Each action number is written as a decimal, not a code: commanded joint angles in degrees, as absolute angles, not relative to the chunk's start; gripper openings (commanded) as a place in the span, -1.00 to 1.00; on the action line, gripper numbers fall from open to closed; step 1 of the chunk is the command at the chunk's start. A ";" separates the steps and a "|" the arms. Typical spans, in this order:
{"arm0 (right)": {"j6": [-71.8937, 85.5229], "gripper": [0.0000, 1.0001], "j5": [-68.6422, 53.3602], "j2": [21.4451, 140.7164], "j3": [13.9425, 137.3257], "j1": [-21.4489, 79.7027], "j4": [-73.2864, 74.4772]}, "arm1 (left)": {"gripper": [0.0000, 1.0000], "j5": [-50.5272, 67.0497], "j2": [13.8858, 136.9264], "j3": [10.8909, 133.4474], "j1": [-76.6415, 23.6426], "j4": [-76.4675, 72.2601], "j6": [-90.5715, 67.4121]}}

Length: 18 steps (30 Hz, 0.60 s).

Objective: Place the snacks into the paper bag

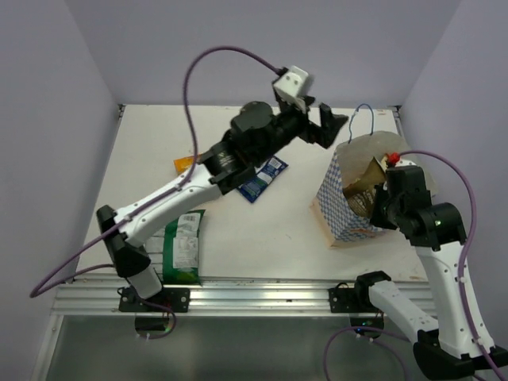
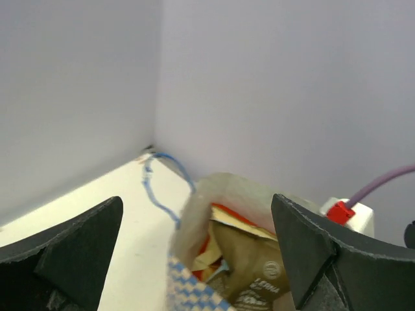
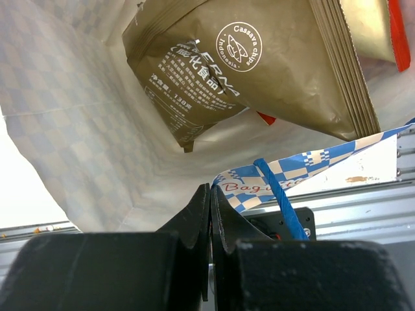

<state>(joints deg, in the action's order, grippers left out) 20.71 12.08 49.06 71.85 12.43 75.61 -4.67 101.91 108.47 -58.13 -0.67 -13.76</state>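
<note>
The paper bag (image 1: pixel 343 208) stands at the right of the table, white with blue checks and a blue cord handle (image 1: pixel 362 113). A brown packet (image 3: pixel 259 71) and a red-orange packet (image 2: pixel 232 216) lie inside it. My right gripper (image 3: pixel 211 194) is shut on the bag's near rim (image 3: pixel 259 184). My left gripper (image 1: pixel 324 123) is open and empty, just left of and above the bag's mouth (image 2: pixel 214 227). On the table lie a blue-white packet (image 1: pixel 264 178), an orange packet (image 1: pixel 184 164) partly under the left arm, and a green-white bag (image 1: pixel 182 246). The tiny pink packet is out of view.
The walls close in the table on the back, left and right. A metal rail (image 1: pixel 262 298) runs along the near edge. Purple cables (image 1: pixel 214 55) loop above both arms.
</note>
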 commanded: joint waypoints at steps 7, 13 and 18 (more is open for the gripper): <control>19.51 -1.00 10.55 47.81 73.21 12.66 75.85 | 1.00 -32.60 95.71 82.90 -37.29 38.83 -29.33; 19.69 -1.00 10.02 47.02 72.43 12.57 76.38 | 1.00 -31.03 90.01 68.39 -36.21 44.30 -40.42; 19.69 -1.00 9.41 46.23 71.28 12.57 75.94 | 1.00 -28.92 85.09 59.44 -36.39 46.49 -45.61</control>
<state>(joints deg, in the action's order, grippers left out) 20.71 10.94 46.70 71.79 12.43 75.83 -28.45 91.81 61.76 -36.40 44.45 -38.87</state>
